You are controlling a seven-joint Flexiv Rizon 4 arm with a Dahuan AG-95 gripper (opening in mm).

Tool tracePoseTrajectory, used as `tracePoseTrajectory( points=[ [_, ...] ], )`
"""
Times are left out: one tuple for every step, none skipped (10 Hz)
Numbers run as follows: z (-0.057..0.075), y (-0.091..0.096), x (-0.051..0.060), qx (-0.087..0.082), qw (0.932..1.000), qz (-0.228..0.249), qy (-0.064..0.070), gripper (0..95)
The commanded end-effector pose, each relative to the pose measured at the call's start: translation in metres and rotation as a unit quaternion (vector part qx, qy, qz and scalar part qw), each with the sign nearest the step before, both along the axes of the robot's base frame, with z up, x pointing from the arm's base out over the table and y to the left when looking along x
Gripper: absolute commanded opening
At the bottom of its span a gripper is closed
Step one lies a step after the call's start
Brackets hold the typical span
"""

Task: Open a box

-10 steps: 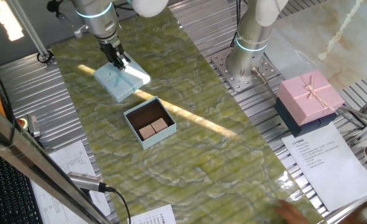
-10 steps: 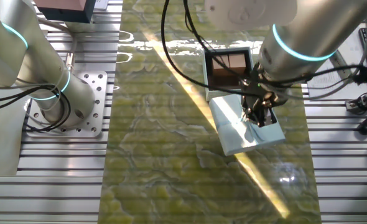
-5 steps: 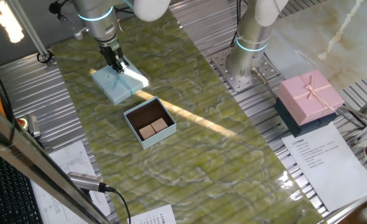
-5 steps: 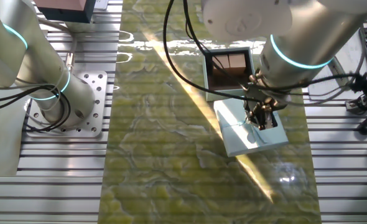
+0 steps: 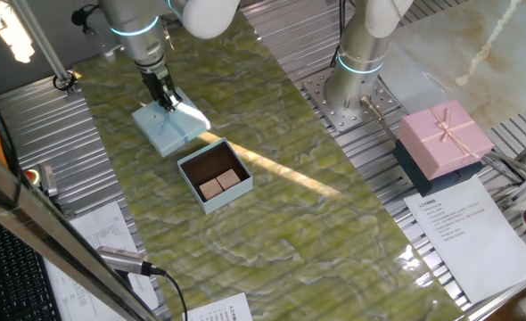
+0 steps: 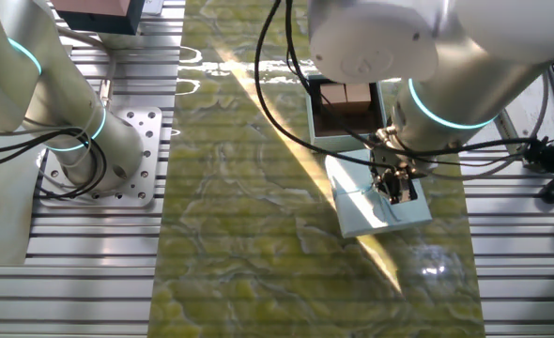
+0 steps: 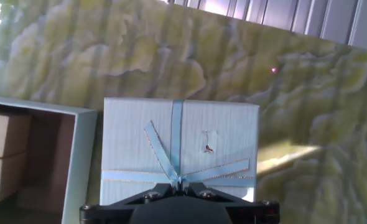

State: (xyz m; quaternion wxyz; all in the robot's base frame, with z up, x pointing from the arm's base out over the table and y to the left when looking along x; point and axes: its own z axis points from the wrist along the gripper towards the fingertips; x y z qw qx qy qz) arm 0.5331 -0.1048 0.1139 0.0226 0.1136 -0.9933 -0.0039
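Note:
The pale-blue box base (image 5: 214, 176) stands open on the green mat, showing a brown inside with two tan blocks (image 5: 220, 185). Its lid (image 5: 168, 125), with a ribbon bow, is beside it to the back left. My gripper (image 5: 166, 100) is shut on the bow at the lid's middle. In the other fixed view the lid (image 6: 376, 202) lies just in front of the base (image 6: 345, 103) under the gripper (image 6: 394, 185). The hand view shows the lid (image 7: 180, 140), the bow pinched in my gripper (image 7: 181, 182), and the open base (image 7: 22, 155) at left.
A second arm's base (image 5: 357, 80) stands on the metal table at the back right. A pink-lidded box with a dark base (image 5: 444, 138) and a printed sheet (image 5: 468, 232) lie at the right. A keyboard (image 5: 4, 267) is at the lower left.
My gripper, still shut on the bow, has carried the lid a little lower toward the mat beside the open base.

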Motion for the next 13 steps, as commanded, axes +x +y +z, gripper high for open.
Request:
tracePoseTrajectory(
  points=[
    [0.0,0.0,-0.001,0.002,1.0,0.002,-0.003,0.0],
    [0.0,0.0,-0.001,0.002,1.0,0.005,-0.004,0.0],
    [0.0,0.0,-0.001,0.002,1.0,0.009,-0.003,19.0],
    [0.0,0.0,-0.001,0.003,0.9999,0.013,-0.003,38.0],
    [0.0,0.0,-0.001,0.004,0.9999,0.016,-0.003,38.0],
    [0.002,0.0,-0.001,0.005,0.9998,0.018,-0.003,57.0],
    [0.007,0.0,-0.002,0.006,0.9998,0.02,-0.001,57.0],
    [0.012,0.0,-0.002,0.004,0.9998,0.02,0.003,57.0],
    [0.021,0.001,-0.004,0.0,0.9997,0.026,0.007,57.0],
    [0.026,0.002,-0.003,0.0,0.9996,0.026,0.007,38.0],
    [0.036,0.004,-0.003,0.001,0.9996,0.028,0.008,0.0],
    [0.045,0.005,-0.004,0.002,0.9994,0.033,0.013,0.0],
    [0.053,0.007,-0.004,0.003,0.9991,0.041,0.014,0.0]
  ],
)
